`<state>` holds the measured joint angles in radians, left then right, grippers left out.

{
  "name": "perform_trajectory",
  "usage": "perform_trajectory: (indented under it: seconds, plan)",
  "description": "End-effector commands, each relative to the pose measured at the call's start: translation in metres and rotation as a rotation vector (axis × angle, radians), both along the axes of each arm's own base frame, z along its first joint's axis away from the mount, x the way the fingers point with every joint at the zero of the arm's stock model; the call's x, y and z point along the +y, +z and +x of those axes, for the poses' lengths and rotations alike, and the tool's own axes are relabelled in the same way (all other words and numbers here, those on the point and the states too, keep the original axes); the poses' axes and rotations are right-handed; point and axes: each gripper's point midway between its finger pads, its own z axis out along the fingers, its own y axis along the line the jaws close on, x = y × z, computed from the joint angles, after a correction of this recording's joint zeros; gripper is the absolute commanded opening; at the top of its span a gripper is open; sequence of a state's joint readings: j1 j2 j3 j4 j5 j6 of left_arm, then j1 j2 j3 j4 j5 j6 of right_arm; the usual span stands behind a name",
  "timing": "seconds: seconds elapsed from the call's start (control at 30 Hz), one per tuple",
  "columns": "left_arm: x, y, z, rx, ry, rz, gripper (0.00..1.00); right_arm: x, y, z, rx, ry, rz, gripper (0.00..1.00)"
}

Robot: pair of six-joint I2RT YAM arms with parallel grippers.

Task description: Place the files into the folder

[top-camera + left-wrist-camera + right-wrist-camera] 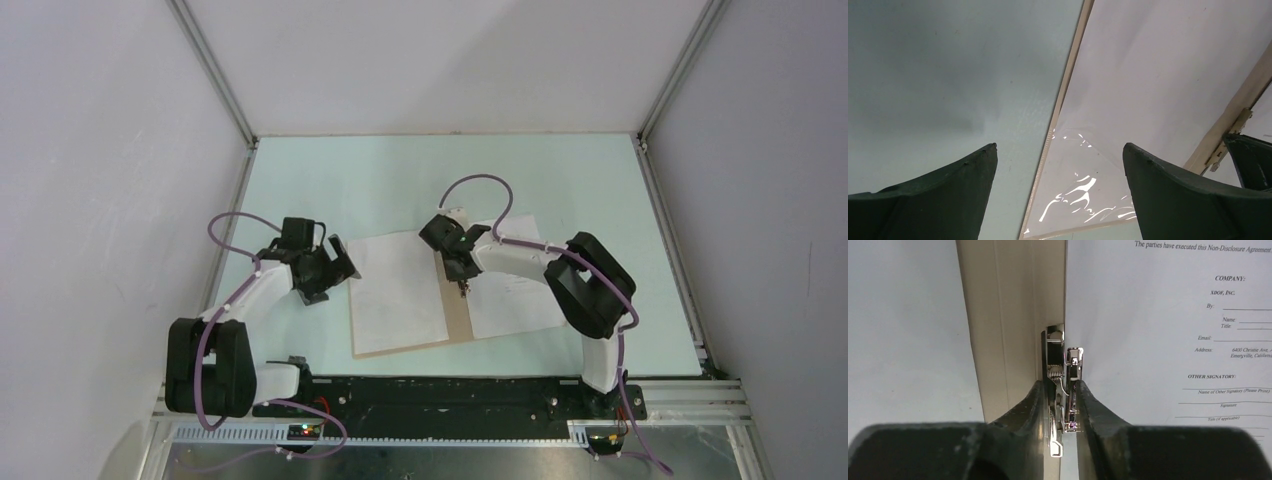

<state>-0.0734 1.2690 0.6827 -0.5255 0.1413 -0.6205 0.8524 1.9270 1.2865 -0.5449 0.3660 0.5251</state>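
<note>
The tan folder (458, 318) lies open near the middle of the table. A blank white sheet (395, 290) covers its left leaf and a printed sheet (515, 295) its right leaf. My right gripper (461, 284) is over the spine. In the right wrist view it (1060, 385) is shut on the metal spine clip (1064, 365), between the tan spine (1013, 315) and the printed sheet (1168, 315). My left gripper (335, 262) is open and empty, just above the folder's left edge (1068, 85). Its fingers (1060, 146) straddle that edge.
A clear plastic corner pocket (1088, 190) lies over the left sheet's near corner. The right arm's gripper (1253, 160) shows at the right of the left wrist view, beside the spine clip (1220, 150). Grey walls with metal rails (215, 75) enclose the pale green table (400, 175).
</note>
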Motion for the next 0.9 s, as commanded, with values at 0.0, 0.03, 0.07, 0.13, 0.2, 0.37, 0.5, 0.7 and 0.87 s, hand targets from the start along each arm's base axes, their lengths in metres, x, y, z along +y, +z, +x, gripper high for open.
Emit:
perform_trajectory:
  seconds: [0.0,0.03,0.07,0.13,0.2,0.37,0.5,0.7,0.87]
  plan:
    - [0.000,0.007,0.006,-0.035,0.007,-0.001,1.00,-0.006,-0.017,-0.002,0.059,-0.024,0.036,0.15]
    - [0.000,0.006,0.005,-0.035,0.011,0.002,1.00,-0.006,-0.015,-0.003,0.071,-0.017,0.058,0.13]
    - [0.001,0.005,0.005,-0.031,0.014,0.002,1.00,-0.012,-0.017,0.000,0.075,-0.028,0.072,0.10]
    - [0.001,0.004,0.004,-0.026,0.016,0.004,1.00,-0.014,-0.011,0.002,0.084,-0.024,0.136,0.07]
    - [0.000,0.002,0.004,-0.018,0.012,-0.002,1.00,-0.015,-0.006,0.003,0.095,-0.010,0.201,0.07]
    - [-0.004,0.001,0.004,-0.006,-0.019,-0.015,1.00,-0.014,-0.002,0.002,0.148,0.018,0.360,0.02]
    - [-0.010,0.001,0.004,0.001,-0.052,-0.040,1.00,-0.010,0.015,0.003,0.151,0.038,0.476,0.00]
    - [-0.014,0.000,0.005,0.010,-0.084,-0.058,1.00,-0.003,0.052,0.002,0.126,0.081,0.586,0.00]
    - [-0.020,0.000,0.006,0.016,-0.119,-0.074,1.00,-0.002,0.075,0.002,0.113,0.097,0.654,0.00]
